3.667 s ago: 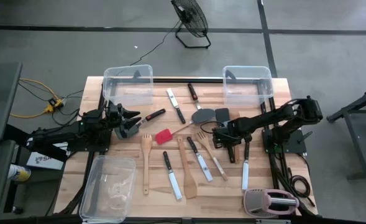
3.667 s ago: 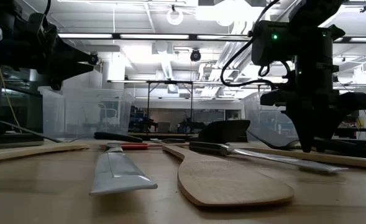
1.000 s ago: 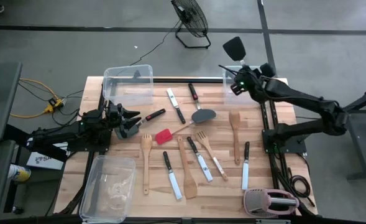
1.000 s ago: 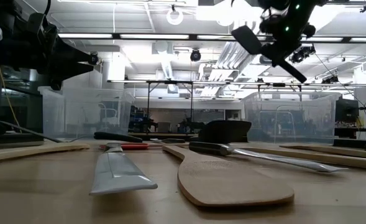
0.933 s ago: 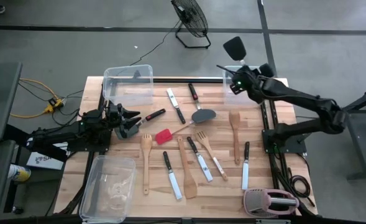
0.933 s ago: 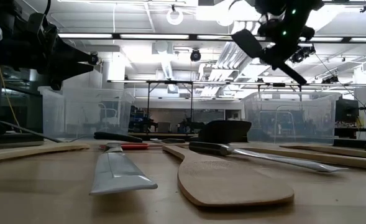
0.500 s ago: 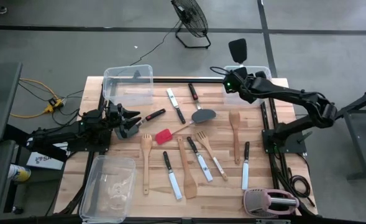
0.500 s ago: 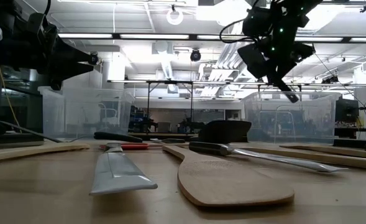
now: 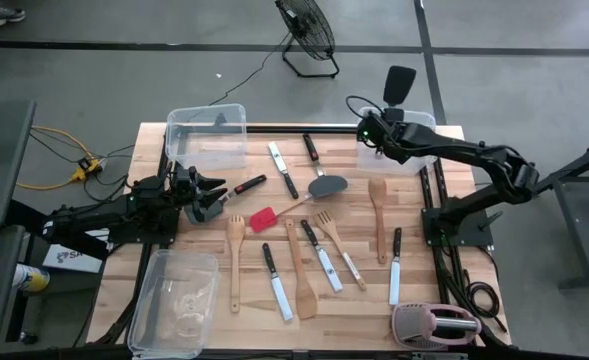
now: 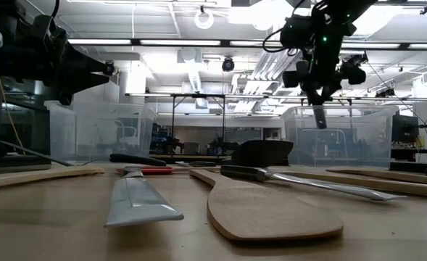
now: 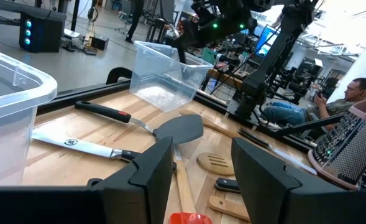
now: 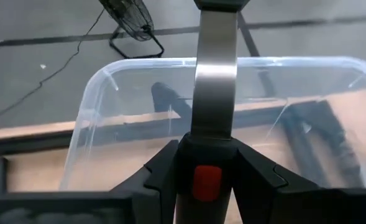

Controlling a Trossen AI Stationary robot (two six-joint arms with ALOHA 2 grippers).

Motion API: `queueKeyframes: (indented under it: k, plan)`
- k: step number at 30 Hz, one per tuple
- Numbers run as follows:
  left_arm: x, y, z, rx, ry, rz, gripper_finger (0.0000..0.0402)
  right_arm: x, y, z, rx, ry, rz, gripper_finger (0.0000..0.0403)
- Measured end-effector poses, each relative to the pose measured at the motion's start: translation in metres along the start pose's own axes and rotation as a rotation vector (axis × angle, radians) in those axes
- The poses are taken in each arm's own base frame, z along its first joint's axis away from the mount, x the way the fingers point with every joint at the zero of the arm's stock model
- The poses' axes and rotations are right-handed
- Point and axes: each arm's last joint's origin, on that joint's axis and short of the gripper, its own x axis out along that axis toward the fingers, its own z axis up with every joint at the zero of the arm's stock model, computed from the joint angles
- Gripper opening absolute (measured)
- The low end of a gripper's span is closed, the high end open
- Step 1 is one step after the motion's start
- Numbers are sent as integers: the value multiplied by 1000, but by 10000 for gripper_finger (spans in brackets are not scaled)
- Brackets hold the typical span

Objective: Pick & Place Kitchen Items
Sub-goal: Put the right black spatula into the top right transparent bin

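My right gripper (image 9: pixel 377 130) is high above the far right clear bin (image 9: pixel 366 158) and shut on a black spatula with a steel shank; its blade (image 9: pixel 399 82) is up. My left gripper (image 9: pixel 206 197) is open and empty at the table's left; in the left wrist view (image 11: pixel 201 180) its fingers stand apart. On the table lie a grey spatula (image 9: pixel 326 186), a small red spatula (image 9: pixel 264 219), several black-handled knives (image 9: pixel 278 283) and several wooden spoons and turners (image 9: pixel 378 215). My right gripper pinches the spatula's black handle (image 12: pixel 205 177) between its two fingers, just below the steel shank (image 12: pixel 215 68). The fingers lie across the handle. The spatula is lifted clear and stands nearly upright, blade up, its handle end (image 10: pixel 320 116) hanging over the bin.
A second clear bin (image 9: pixel 206 120) stands at the back left and a third (image 9: pixel 174 300) at the front left. A pink-and-grey box grater (image 9: pixel 436 325) sits at the front right corner. A person (image 11: pixel 350 93) sits beyond the table's right side.
My right gripper has risen from the table's right side and moved back to above the far right bin, turning on the way. The spatula has been lifted from the table to nearly upright, its blade up.
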Motion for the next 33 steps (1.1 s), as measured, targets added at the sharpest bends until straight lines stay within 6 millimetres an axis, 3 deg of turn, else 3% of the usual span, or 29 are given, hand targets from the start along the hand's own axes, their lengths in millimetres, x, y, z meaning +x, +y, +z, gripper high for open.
queueKeyframes:
  k: [26, 33]
  plan:
    - [0, 0, 0, 0, 0, 0, 163, 18, -5, 16, 633, 97, 42, 114]
    - [0, 0, 0, 0, 0, 0, 163, 21, -7, 18, 719, 120, 33, 114]
